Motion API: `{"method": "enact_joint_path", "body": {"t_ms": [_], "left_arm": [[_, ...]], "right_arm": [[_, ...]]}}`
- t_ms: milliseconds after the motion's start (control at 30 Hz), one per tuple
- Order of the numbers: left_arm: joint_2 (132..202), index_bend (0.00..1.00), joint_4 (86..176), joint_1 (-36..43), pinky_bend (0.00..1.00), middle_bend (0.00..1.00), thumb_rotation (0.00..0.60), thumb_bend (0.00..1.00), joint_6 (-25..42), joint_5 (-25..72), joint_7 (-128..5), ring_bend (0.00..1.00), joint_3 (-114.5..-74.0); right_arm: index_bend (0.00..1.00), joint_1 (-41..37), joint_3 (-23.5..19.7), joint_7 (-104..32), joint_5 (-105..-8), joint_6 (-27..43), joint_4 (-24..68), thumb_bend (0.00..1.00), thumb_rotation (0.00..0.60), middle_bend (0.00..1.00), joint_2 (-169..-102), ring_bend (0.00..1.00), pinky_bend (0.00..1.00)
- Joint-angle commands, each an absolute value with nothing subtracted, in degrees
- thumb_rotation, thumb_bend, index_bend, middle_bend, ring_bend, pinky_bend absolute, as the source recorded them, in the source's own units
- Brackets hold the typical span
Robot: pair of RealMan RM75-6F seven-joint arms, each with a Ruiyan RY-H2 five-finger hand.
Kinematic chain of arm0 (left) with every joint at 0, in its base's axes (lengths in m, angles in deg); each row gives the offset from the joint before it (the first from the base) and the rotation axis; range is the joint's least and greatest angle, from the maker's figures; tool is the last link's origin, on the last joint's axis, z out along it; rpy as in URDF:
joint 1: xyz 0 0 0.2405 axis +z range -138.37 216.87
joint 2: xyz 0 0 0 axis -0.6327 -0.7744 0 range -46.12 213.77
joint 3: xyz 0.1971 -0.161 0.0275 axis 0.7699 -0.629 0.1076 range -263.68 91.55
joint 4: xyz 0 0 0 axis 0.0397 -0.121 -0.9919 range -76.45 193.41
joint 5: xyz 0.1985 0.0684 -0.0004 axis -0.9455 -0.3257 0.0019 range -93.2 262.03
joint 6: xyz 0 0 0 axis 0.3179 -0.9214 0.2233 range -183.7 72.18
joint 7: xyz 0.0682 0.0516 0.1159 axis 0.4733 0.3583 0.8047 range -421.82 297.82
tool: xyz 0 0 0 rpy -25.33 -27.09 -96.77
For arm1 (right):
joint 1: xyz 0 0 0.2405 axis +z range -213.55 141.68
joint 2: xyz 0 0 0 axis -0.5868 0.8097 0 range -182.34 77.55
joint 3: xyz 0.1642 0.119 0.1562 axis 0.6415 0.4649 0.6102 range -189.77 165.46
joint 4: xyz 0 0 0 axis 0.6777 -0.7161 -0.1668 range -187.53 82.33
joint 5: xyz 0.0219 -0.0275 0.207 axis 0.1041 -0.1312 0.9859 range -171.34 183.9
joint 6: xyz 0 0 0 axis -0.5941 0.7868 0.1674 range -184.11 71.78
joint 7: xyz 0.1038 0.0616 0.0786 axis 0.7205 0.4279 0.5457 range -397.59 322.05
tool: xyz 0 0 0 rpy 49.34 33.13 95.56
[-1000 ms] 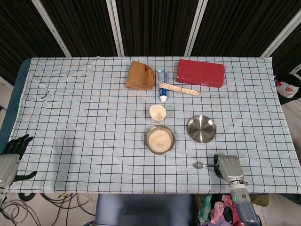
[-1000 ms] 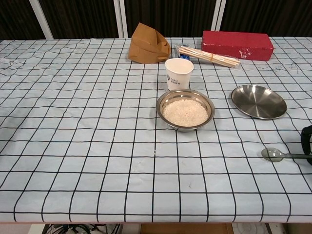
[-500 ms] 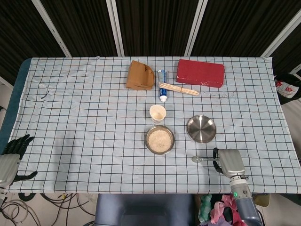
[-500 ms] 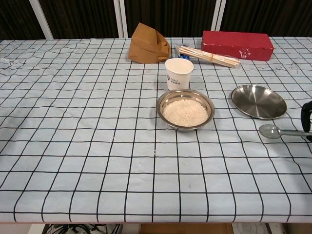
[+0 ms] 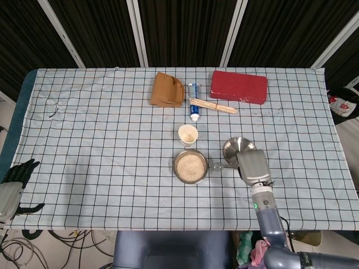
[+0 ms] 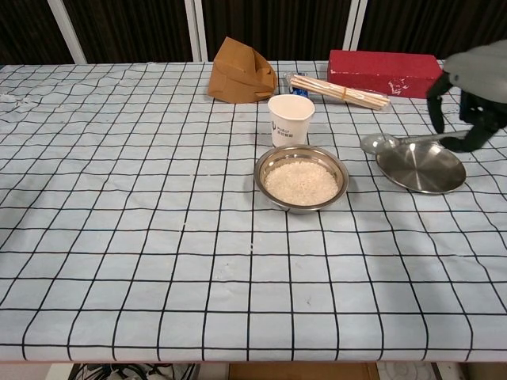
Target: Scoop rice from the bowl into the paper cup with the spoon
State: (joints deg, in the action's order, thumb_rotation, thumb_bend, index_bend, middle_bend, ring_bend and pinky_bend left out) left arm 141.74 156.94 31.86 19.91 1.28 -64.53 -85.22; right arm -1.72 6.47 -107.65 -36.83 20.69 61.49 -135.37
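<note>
A steel bowl (image 5: 190,166) (image 6: 302,178) full of white rice sits mid-table. The white paper cup (image 5: 188,135) (image 6: 291,119) stands upright just behind it. My right hand (image 5: 253,166) (image 6: 474,91) is raised above the table to the right of the bowl and grips the handle of a clear plastic spoon (image 5: 216,166) (image 6: 380,143). The spoon's head points left, level, close to the bowl's right rim and looks empty. My left hand (image 5: 14,182) hangs off the table's front left corner with its fingers apart, holding nothing.
An empty steel plate (image 5: 235,147) (image 6: 420,165) lies right of the bowl, partly under my right hand. Along the back are a brown paper bag (image 5: 167,89), a tube (image 5: 193,101), a bundle of wooden sticks (image 5: 213,106) and a red box (image 5: 238,87).
My right hand has risen from the front right of the table and moved left and back, carrying the spoon to beside the bowl. The left hand has stayed put.
</note>
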Motion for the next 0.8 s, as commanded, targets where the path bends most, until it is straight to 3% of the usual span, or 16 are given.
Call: {"method": "enact_joint_path", "body": {"t_ms": [33, 333, 800], "left_arm": [[141.66, 0.00, 156.97, 31.85, 0.00, 0.00, 0.600, 0.03, 20.00, 1.12, -64.90, 0.00, -85.26], [140.98, 0.00, 157.13, 31.62, 0.00, 0.00, 0.600, 0.03, 19.68, 0.47, -66.73, 0.00, -85.11], [140.55, 0.00, 157.47, 31.59, 0.00, 0.00, 0.600, 0.03, 19.86, 0.21, -68.14, 0.00, -85.18]], "right_arm": [[0.61, 6.64, 10.61, -115.90, -30.33, 25.72, 60.69, 0.46, 0.600, 1.00, -141.88, 1.00, 1.00], [0.61, 13.95, 5.15, -122.57, -33.20, 28.93, 50.70, 0.46, 0.600, 1.00, -149.55, 1.00, 1.00], [0.61, 16.43, -4.18, -123.33, -44.12, 29.04, 36.79, 0.46, 0.600, 1.00, -155.75, 1.00, 1.00]]}}
